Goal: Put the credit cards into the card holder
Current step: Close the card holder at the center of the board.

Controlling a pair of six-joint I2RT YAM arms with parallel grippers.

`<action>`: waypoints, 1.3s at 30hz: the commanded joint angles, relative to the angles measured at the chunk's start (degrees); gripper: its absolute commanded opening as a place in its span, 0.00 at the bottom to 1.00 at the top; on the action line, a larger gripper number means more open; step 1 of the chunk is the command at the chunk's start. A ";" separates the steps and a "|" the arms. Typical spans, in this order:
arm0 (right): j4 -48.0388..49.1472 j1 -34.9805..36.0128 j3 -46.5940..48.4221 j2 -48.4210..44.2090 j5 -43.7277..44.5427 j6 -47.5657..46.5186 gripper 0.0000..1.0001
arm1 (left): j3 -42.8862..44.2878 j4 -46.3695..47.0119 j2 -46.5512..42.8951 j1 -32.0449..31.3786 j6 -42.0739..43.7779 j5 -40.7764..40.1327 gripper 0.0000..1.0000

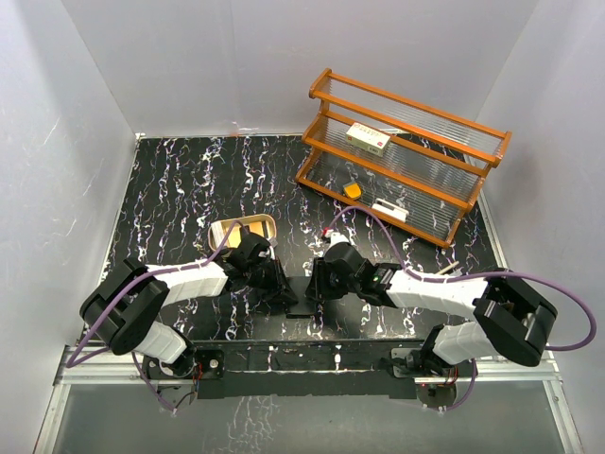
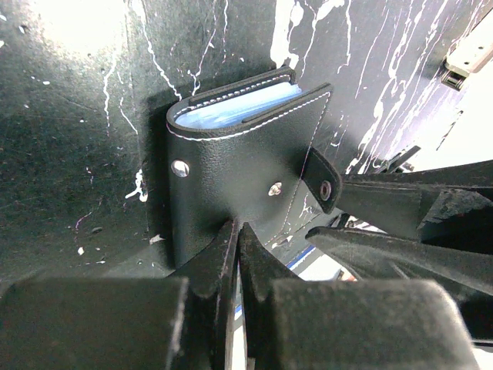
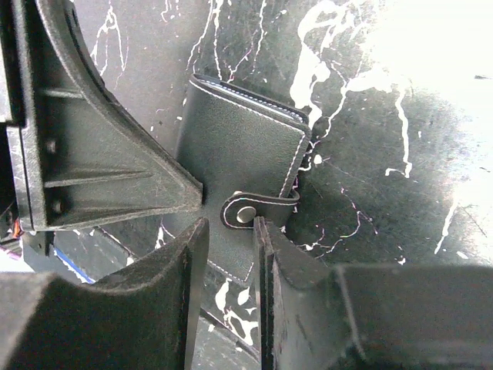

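Observation:
The card holder (image 2: 239, 169), a black wallet with white stitching, lies folded shut on the marbled table, a sliver of pale blue inside showing along its far edge. My left gripper (image 2: 239, 229) is shut, its tips resting on the wallet's near edge. My right gripper (image 3: 231, 227) comes in from the other side. Its jaws stand a little apart, with the snap strap (image 3: 250, 210) just ahead of the gap. In the top view both grippers (image 1: 284, 287) (image 1: 318, 282) meet at the table's front middle and partly hide the wallet. No credit cards show clearly. A white patch with a blue line (image 2: 331, 266) lies under the fingers.
A tan oval tray (image 1: 269, 222) sits just behind my left gripper. A wooden rack (image 1: 406, 151) at the back right holds a white-and-red box (image 1: 368, 138) and a small orange thing (image 1: 352, 190). The two grippers' fingers nearly touch over the wallet.

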 commanded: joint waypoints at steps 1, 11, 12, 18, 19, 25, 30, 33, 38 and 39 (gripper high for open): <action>0.73 -0.50 3.01 -2.42 1.43 -0.91 0.27 | -1.01 -5.78 2.11 -0.58 1.68 -6.74 0.01; 0.62 -1.44 2.53 -3.38 1.80 -0.12 0.39 | -0.64 -6.14 1.85 -0.62 1.82 -7.14 0.01; 0.96 -1.46 2.52 -2.94 1.33 -0.02 0.40 | -0.58 -6.06 1.92 -0.62 1.82 -7.10 0.01; 3.31 -1.42 2.78 0.12 -2.34 0.93 0.38 | -0.77 -5.96 1.94 -0.62 1.82 -7.05 0.01; 3.73 -1.41 2.90 0.61 -3.01 0.92 0.37 | -0.77 -5.91 1.95 -0.58 1.73 -7.13 0.01; 5.70 -1.41 2.41 2.71 -5.43 1.80 0.34 | -0.69 -5.85 2.23 -0.62 1.77 -7.18 0.01; 6.63 -1.45 1.22 3.00 -5.77 2.33 0.31 | -0.64 -5.61 2.63 -0.58 1.69 -6.92 0.01; 6.27 -1.40 1.14 3.39 -5.33 2.35 0.29 | -0.57 -5.61 2.65 -0.62 1.78 -7.00 0.01; 5.43 -1.46 1.03 3.87 -4.86 2.32 0.22 | -0.61 -5.69 2.59 -0.62 1.77 -7.00 0.01; 5.19 -1.49 1.03 4.03 -4.68 2.34 0.21 | -0.60 -5.76 2.62 -0.56 1.79 -7.07 0.01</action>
